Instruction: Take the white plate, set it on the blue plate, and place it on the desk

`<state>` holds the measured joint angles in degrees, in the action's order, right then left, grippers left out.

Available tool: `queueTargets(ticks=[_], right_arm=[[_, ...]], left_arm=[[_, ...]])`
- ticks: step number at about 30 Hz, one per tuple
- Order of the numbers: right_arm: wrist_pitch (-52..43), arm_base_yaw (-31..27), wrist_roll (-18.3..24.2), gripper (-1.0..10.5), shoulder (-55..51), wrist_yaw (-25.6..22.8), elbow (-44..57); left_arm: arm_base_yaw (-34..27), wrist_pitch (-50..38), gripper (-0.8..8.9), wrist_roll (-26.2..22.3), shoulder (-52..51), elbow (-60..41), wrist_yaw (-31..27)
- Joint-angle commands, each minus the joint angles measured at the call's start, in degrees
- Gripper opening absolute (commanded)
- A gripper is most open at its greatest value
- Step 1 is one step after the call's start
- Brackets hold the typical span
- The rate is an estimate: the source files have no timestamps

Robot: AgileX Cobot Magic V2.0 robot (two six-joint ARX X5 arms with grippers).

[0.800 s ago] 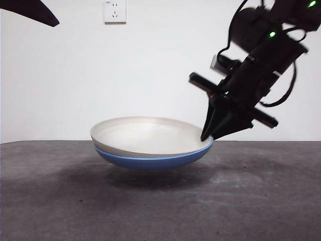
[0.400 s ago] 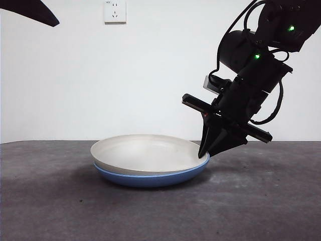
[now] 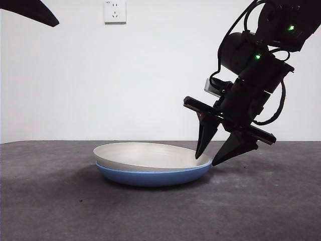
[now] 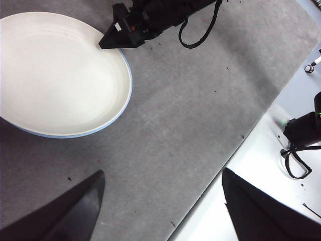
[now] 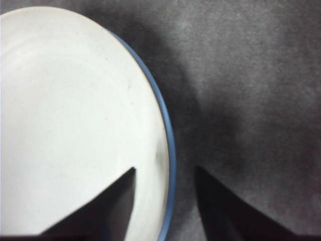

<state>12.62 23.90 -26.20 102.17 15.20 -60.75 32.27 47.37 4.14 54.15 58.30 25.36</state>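
Note:
The white plate (image 3: 145, 153) lies nested inside the blue plate (image 3: 150, 176), and the stack rests on the dark grey desk (image 3: 251, 201). My right gripper (image 3: 206, 160) is open at the stack's right rim, one jaw over the white plate and the other outside both plates. In the right wrist view the open gripper (image 5: 165, 169) straddles the blue rim (image 5: 168, 130) beside the white plate (image 5: 65, 100). High above the desk, the left gripper (image 4: 163, 173) is open and holds nothing. It looks down on the white plate (image 4: 55, 75) and the right gripper (image 4: 108, 44).
The waiting left arm shows as a black tip (image 3: 30, 11) at the top left. A wall socket (image 3: 115, 11) sits on the white wall behind. In the left wrist view the desk edge (image 4: 241, 138) borders a pale surface with black gear (image 4: 301, 135).
The stacked plates came down from above the desk onto it. The right gripper, shut on the rim before, has opened its jaws.

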Motion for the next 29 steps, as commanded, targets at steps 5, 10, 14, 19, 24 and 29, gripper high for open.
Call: queueTargets(ticks=[5, 10, 14, 19, 24, 29], right_arm=[[-0.1, 0.3, -0.3, 2.3, -1.2, -0.3, -1.2], [1.6, 0.3, 1.6, 2.3, -7.0, -0.7, -1.2], [5.4, 0.4, 5.3, 2.3, -13.7, -0.5, -1.2], [13.7, 1.2, 11.2, 2.3, -24.3, -0.1, -1.2], [22.4, 2.4, 15.0, 2.3, -34.1, 1.0, -1.2], [32.0, 3.7, 16.8, 2.3, -41.8, 2.0, -1.2]], left_arm=[[0.4, -0.5, 3.72, 0.2, 0.3, 0.5, 0.2], [0.4, -0.5, 3.72, 0.2, 0.3, 0.5, 0.2], [0.4, -0.5, 3.73, 0.2, 0.3, 0.5, 0.2], [0.4, -0.6, 3.72, 0.2, 0.3, 0.5, 0.2], [0.4, -0.6, 3.72, 0.2, 0.3, 0.5, 0.2], [0.4, -0.6, 3.72, 0.2, 0.3, 0.5, 0.2]])
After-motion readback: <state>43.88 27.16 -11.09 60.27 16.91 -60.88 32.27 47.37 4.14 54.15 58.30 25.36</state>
